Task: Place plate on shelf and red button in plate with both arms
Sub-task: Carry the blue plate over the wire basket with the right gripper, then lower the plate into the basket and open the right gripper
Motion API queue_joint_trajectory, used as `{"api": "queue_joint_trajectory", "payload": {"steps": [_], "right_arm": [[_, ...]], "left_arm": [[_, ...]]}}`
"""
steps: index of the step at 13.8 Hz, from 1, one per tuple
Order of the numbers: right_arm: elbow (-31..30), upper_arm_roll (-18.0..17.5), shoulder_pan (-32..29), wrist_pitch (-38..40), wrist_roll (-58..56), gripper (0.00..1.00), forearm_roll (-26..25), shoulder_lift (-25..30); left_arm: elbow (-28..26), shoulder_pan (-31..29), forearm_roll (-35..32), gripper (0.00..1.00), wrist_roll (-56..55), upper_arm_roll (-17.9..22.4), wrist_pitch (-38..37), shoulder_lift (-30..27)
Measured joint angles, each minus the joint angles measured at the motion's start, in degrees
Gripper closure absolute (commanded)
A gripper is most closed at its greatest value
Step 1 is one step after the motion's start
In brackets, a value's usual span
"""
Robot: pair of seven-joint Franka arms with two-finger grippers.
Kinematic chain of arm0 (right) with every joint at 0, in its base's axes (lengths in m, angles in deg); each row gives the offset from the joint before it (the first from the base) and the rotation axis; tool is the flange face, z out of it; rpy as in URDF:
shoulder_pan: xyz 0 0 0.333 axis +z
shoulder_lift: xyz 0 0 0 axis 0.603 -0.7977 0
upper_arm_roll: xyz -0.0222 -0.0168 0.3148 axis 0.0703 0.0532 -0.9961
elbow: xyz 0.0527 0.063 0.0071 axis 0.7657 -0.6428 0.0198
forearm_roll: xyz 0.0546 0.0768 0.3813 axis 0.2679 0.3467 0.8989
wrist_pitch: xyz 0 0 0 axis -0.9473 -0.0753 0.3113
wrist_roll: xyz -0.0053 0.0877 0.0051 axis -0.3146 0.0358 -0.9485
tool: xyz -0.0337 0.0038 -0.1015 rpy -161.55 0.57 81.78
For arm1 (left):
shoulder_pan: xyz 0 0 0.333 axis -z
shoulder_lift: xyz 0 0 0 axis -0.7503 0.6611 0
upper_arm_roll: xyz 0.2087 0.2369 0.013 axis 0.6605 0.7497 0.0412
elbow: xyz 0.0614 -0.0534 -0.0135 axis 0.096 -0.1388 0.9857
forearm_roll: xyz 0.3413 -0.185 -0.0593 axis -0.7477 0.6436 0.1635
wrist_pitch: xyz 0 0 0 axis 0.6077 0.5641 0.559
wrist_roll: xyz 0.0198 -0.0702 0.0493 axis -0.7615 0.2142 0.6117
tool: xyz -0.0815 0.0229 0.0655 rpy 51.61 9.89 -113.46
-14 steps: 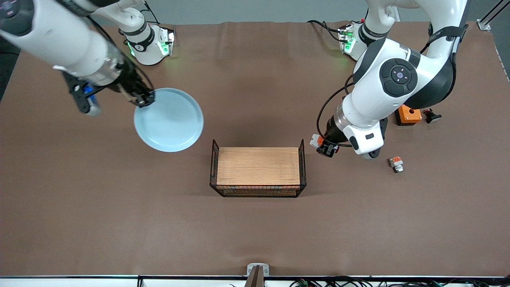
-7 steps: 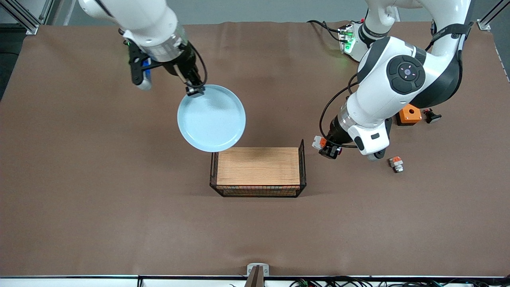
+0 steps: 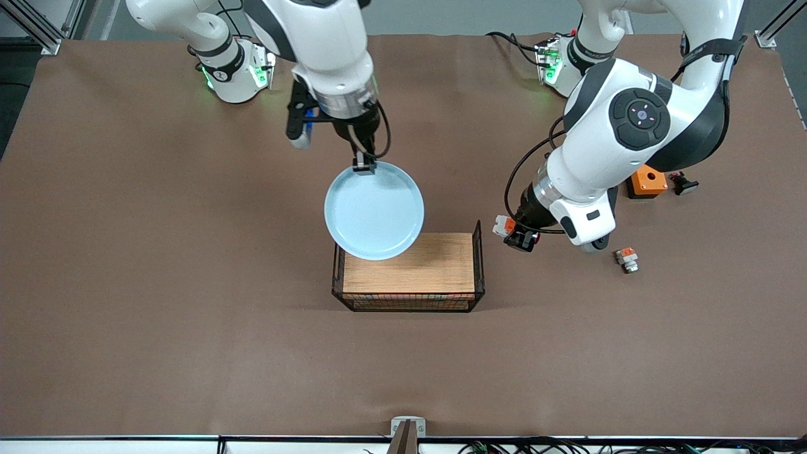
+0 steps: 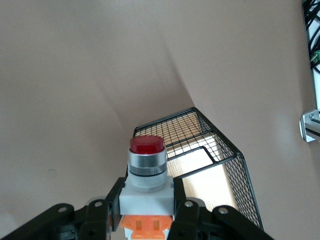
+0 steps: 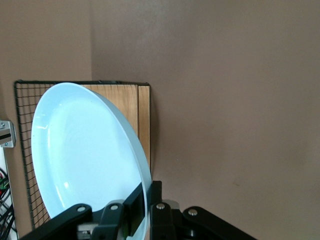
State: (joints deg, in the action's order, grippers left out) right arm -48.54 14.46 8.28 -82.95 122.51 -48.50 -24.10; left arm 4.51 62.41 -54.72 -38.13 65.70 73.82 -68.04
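My right gripper [image 3: 364, 165] is shut on the rim of the pale blue plate [image 3: 374, 210] and holds it tilted in the air, its lower edge over the wooden rack [image 3: 408, 271]. In the right wrist view the plate [image 5: 85, 160] fills the space above the jaws, with the rack [image 5: 135, 107] past it. My left gripper [image 3: 518, 238] is shut on the red button [image 3: 502, 224] and holds it just off the rack's wire end toward the left arm's end of the table. In the left wrist view the red button [image 4: 147, 165] stands between the fingers, red cap outward, with the rack [image 4: 210, 165] below.
A similar white-and-orange piece with a silvery cap [image 3: 627, 259] lies on the table toward the left arm's end. An orange square box [image 3: 645, 181] and a small black piece [image 3: 683, 183] lie farther from the front camera, partly under the left arm.
My right arm has swung the plate from the right arm's end of the table to over the rack. My left gripper with the red button has barely moved.
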Motion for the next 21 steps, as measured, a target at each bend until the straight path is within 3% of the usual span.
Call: {"api": "queue_joint_trajectory", "payload": {"steps": [6, 21], "right_arm": [[0.03, 0.10, 2.71, -5.67, 6.64, 1.00, -5.08, -6.38], [2.29, 0.37, 3.46, -11.20, 11.36, 0.99, -9.37, -14.19]], "left_arm": [[0.19, 1.04, 0.00, 0.71, -3.90, -0.05, 0.26, 0.96], [1.96, 1.15, 0.00, 0.71, -6.06, -0.02, 0.27, 3.08]]}}
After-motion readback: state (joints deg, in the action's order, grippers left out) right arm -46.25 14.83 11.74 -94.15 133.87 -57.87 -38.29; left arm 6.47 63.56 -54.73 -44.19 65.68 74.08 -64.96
